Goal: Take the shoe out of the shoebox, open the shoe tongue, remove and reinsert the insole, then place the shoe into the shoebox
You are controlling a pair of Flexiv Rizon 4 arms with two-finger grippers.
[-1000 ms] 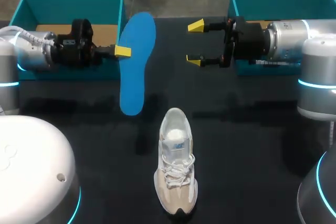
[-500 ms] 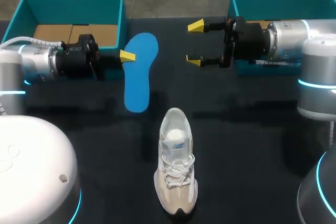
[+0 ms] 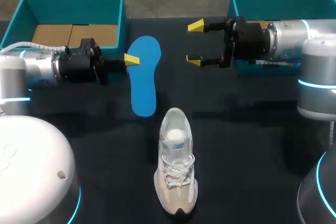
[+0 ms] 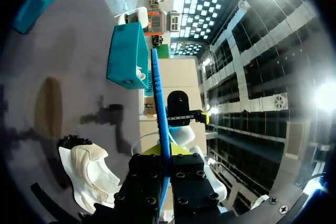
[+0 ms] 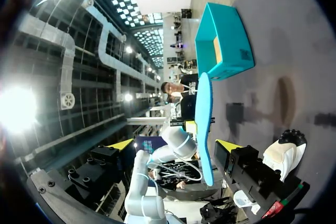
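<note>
Insole (image 3: 145, 85) sits pinched edge-on between left claw (image 3: 131, 60) fingers; right claw (image 3: 195, 43) gapes wide, empty.

The left arm (image 3: 31, 71) comes in level from its own side with the wrist horizontal. The left gripper (image 3: 131, 60) points across toward the other arm, and its fingers are pressed together on the edge of the insole (image 3: 144, 80), which juts out ahead of the tips. From the left wrist, the two black finger blocks (image 4: 149, 182) nearly meet around that thin edge. The right arm (image 3: 286, 40) lies level too. The right gripper (image 3: 195, 43) faces the left one — fingers spread wide apart, yellow tips well separated.
</note>
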